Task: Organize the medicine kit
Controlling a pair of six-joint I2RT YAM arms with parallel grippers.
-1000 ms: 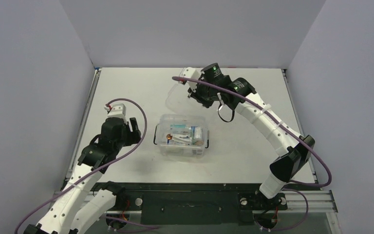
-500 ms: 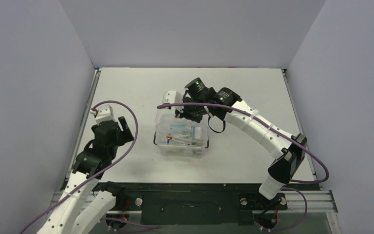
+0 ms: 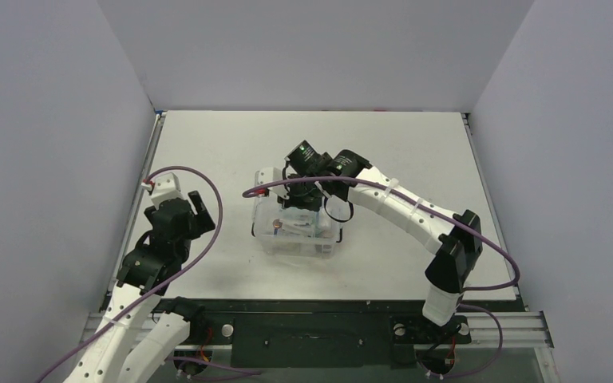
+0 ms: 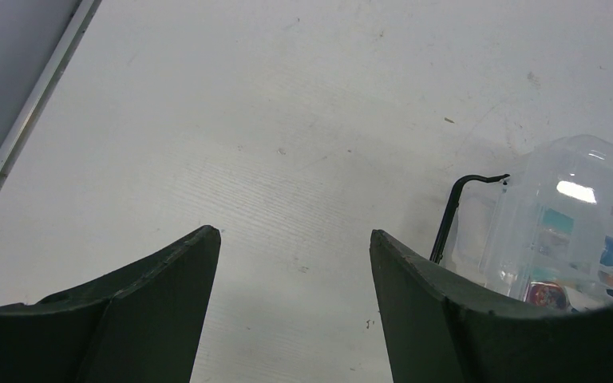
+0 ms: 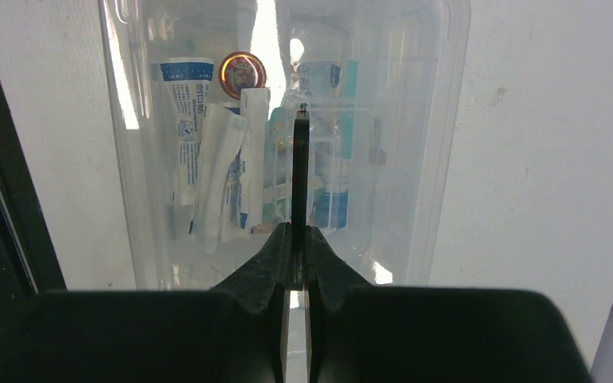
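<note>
The medicine kit point(image 3: 291, 244), a clear box with black side clips, stands mid-table with tubes point(image 5: 187, 136) and a small round tin point(image 5: 238, 70) inside. My right gripper point(image 3: 301, 197) hangs directly over it, shut on the thin black handle point(image 5: 299, 167) of the flat clear lid point(image 5: 443, 120), which lies level above the box. Whether the lid rests on the box's rim, I cannot tell. My left gripper point(image 3: 198, 209) is open and holds nothing, off to the left of the kit. In the left wrist view the kit point(image 4: 583, 207) and one black clip point(image 4: 449, 219) show at the right.
Grey walls close off the table on the left, back and right. A metal rail point(image 4: 24, 132) runs along the left edge of the table. The black frame with the arm bases point(image 3: 311, 327) borders the near edge.
My right arm has brought the lid from the back of the table forward and down over the kit. The left arm has drawn back to the left, its jaws still open.
</note>
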